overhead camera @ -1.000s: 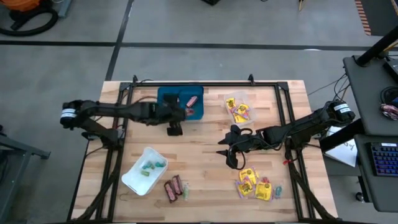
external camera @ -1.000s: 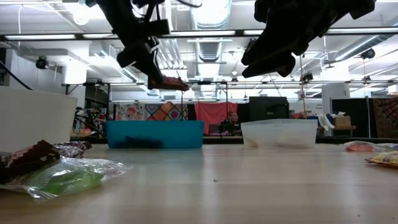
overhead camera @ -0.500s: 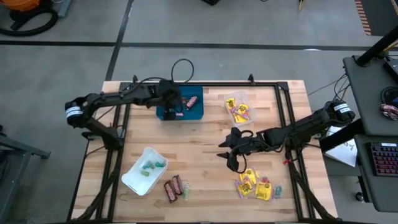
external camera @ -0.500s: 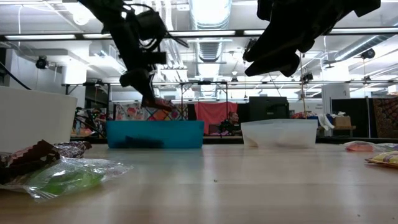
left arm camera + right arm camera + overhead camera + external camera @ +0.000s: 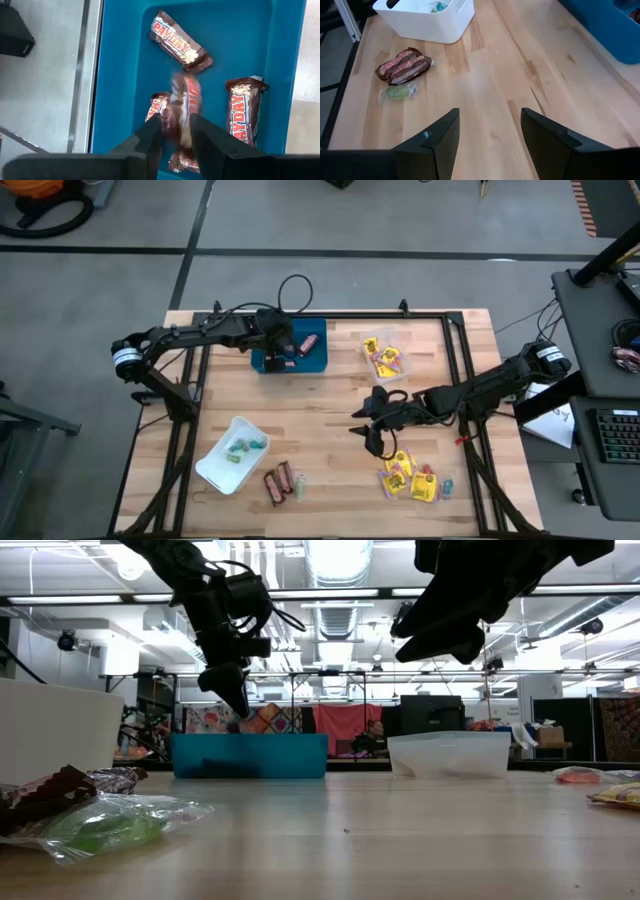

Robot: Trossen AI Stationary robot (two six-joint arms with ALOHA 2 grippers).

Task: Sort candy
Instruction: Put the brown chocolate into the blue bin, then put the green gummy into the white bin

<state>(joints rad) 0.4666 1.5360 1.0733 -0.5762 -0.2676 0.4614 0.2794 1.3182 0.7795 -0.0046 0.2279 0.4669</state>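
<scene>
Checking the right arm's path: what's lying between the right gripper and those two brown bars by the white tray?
Only bare wood. In the right wrist view the tabletop runs unobstructed from the right gripper to the brown bars, with a green sweet beside them.

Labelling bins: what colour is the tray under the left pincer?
Blue tray, clearest in the left wrist view.

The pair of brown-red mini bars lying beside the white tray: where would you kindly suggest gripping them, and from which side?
Take one brown-red mini bar at a time, from straight above, pincer across its narrow middle: they lie flat, touching side by side, so start with the outer one.
</scene>
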